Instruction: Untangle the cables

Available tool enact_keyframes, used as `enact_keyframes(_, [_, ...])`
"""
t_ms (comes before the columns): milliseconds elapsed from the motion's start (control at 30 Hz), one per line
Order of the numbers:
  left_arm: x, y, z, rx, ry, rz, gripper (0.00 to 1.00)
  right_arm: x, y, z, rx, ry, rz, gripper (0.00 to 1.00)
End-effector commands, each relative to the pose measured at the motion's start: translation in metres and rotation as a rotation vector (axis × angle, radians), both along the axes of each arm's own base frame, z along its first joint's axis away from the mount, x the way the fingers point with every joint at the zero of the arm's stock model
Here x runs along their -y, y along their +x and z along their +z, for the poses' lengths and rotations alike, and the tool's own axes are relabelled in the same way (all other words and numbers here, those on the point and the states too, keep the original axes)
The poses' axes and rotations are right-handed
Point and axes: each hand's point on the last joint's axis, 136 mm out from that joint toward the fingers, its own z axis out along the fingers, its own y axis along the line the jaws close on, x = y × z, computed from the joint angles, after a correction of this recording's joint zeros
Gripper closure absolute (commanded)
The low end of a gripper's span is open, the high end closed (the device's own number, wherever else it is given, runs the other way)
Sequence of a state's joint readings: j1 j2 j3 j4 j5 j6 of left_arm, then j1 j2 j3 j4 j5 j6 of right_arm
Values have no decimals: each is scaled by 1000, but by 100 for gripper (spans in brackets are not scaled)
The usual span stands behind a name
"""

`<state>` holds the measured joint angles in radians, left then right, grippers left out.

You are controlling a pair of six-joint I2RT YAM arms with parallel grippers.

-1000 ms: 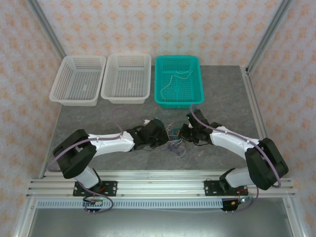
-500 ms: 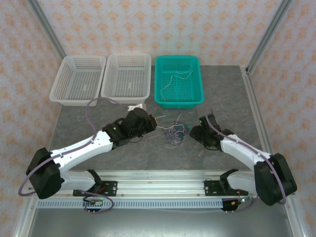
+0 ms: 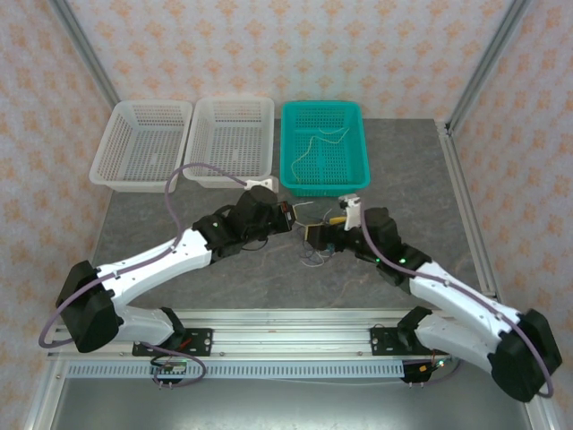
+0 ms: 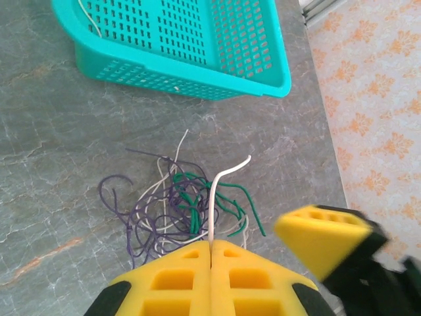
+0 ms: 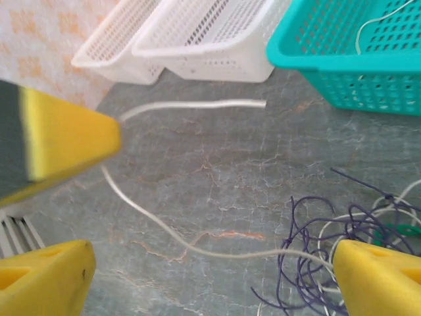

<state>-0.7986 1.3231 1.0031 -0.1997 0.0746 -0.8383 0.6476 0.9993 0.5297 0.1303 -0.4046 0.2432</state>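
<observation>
Left wrist view: left claw (image 4: pixel 212 249) pinches cream cable (image 4: pixel 216 191).

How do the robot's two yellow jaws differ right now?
The left gripper has its jaws shut; the right gripper has them wide open. The left pinches a cream-white cable; the right holds nothing. Both are yellow and close to the tangled cables.

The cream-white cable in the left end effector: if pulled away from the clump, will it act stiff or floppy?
Likely floppy: the cream-white cable bends in loose curves beyond the shut left end effector. Probably very light, being so thin. It may tug the clump along, since its far stretch runs into it.
</observation>
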Motion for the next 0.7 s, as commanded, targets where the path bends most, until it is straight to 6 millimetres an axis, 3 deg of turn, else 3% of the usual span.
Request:
enact_keyframes(0, [3, 0, 28, 53, -21, -22, 100, -13, 19, -10, 144, -32, 23, 8])
enact_keyframes(200, [-10, -3, 76, 146, -32, -8, 100, 2, 57, -83, 81, -228, -144, 14])
enact_keyframes(367, [-45, -8, 133, 255, 10, 69, 100, 26, 56, -126, -21, -277, -272, 32])
enact_keyframes(533, [-98, -9, 177, 328, 67, 221, 100, 52, 44, -144, -84, -283, -380, 33])
enact_keyframes(667, [-126, -12, 199, 381, 57, 301, 100, 70, 39, -140, -90, -274, -442, 31])
